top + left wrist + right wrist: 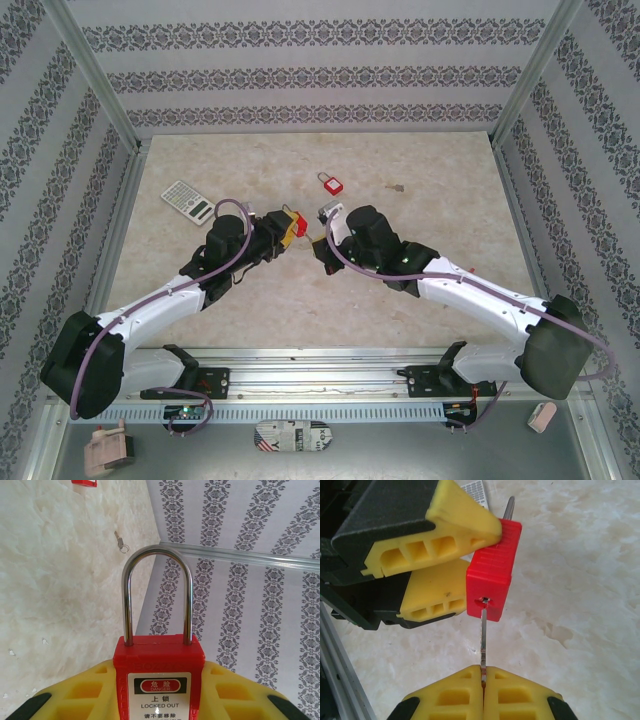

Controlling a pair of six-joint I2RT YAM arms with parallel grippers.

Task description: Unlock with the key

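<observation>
Mottled marble-look tabletop (450,200), left fingers (75,695) clamped on ribbed red padlock (492,575), right fingers (452,697) pinching thin metal key (483,635)

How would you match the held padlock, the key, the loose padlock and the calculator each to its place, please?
Things:
1. held padlock
2. key
3. loose padlock
4. calculator

Places:
A. lying on the table, far middle
B. pinched in the shut right gripper, tip in the keyhole
C. lying on the table, far left
D. clamped in the left gripper

Pairs: 1-D, 2-B, 3-A, 4-C
</observation>
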